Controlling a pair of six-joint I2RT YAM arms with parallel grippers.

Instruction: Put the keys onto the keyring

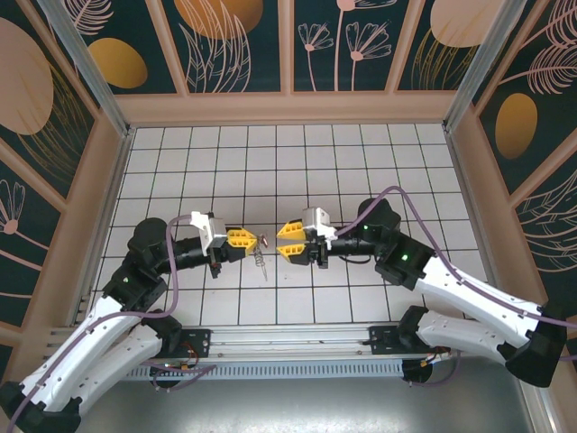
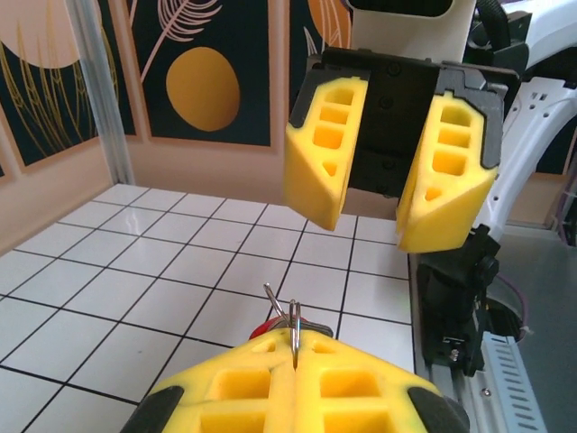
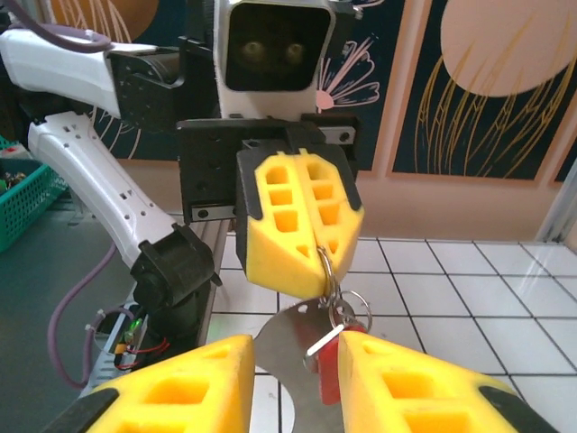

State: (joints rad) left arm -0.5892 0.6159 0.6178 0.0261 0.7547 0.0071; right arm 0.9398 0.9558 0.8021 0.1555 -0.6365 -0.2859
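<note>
**Left gripper** (image 1: 245, 240): left of centre in the top view. Its yellow fingers are pressed together on a thin wire loop, and no gap shows between the pads in its own wrist view.

**Keyring** (image 3: 326, 271): pale thin loop pinched edge-on at the left fingertips. It sits at lower centre of the left wrist view and just below the closed yellow fingers in the right wrist view.

**Keys** (image 3: 293, 354): a silvery flat key hangs under the loop, with a smaller round ring (image 3: 353, 307) beside it. Whether every key is already threaded cannot be told.

**Red-headed piece** (image 3: 332, 372): hangs touching the silvery key at lower centre of the right wrist view.

**Right gripper** (image 1: 287, 242): right of centre in the top view. Its fingers stand spread and hold nothing.

**Governing relation:**
- The two grippers face each other tip to tip across a narrow gap in the top view, and the bundle hangs in that gap.
- The bundle's long axis points downward from the left fingertips, crosswise to the line between the grippers.
- In the right wrist view the dangling keys lie between that gripper's own parted fingers, just ahead of them.
- The free right arm is judged the nearer one to take a key.
- The likely approach is straight ahead, closing across the hanging axis.

**White tiled floor** (image 1: 361, 162): lies beneath, and the bundle hangs apart from it.
</note>
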